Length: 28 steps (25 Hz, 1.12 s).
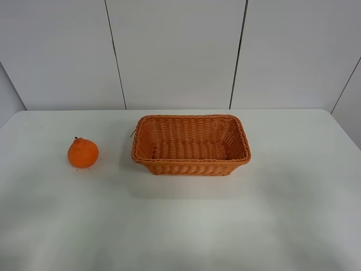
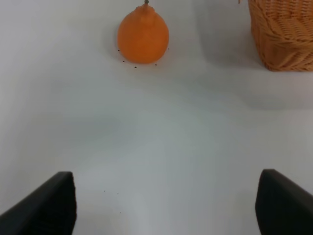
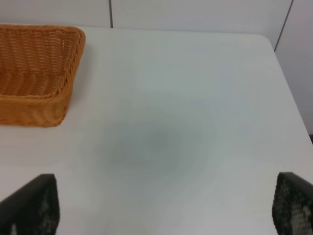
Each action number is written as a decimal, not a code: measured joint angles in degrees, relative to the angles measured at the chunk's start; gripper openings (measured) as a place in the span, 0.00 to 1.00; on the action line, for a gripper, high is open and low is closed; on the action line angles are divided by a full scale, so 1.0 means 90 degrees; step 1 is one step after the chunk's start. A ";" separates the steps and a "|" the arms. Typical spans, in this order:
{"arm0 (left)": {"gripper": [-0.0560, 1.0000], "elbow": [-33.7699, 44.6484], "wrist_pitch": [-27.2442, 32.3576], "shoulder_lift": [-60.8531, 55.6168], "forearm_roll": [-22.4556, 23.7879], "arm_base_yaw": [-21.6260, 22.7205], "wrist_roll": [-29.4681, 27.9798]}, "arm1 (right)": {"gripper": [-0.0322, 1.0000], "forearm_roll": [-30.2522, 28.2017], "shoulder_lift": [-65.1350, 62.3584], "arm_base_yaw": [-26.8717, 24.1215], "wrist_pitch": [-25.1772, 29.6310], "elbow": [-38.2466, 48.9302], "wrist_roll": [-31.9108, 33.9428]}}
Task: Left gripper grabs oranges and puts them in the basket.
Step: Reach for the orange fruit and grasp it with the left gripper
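Orange (image 1: 83, 153) on white bench (image 1: 180, 226), L side of the high view, upright w/ bumpy knob and small dark stem on top. Sits well clear of basket (image 1: 190, 164), w/ a strip of bare bench btwn the two. Basket near mid-bench, to the R of the fruit: rectangular, woven, orange-brown, flared sides, braided rim, interior showing only weave.

L wrist view: L pincer (image 2: 166, 172) released, dark fingers (image 2: 49, 205) spread wide apart, gripping nothing, only bare bench btwn them. Orange straight ahead of it and well apart, approx on the line running out btwn the fingers, a touch off centre. No contact w/ either finger. Few tiny dark specks on the bench around the fruit's base. Corner of the basket also ahead, off to the side of the fruit, apart from it.

R wrist view: R pincer (image 3: 166, 175) likewise released, fingers wide, nothing held. Looks onto bare bench, w/ one end of the basket ahead and to one side, not touching. Bench edge and pale wall panels beyond.
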 joint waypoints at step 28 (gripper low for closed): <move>0.86 -0.2832 -0.0341 0.5513 0.0030 0.0000 0.0018 | 0.70 0.0000 0.0000 0.0000 0.0000 0.0000 0.0000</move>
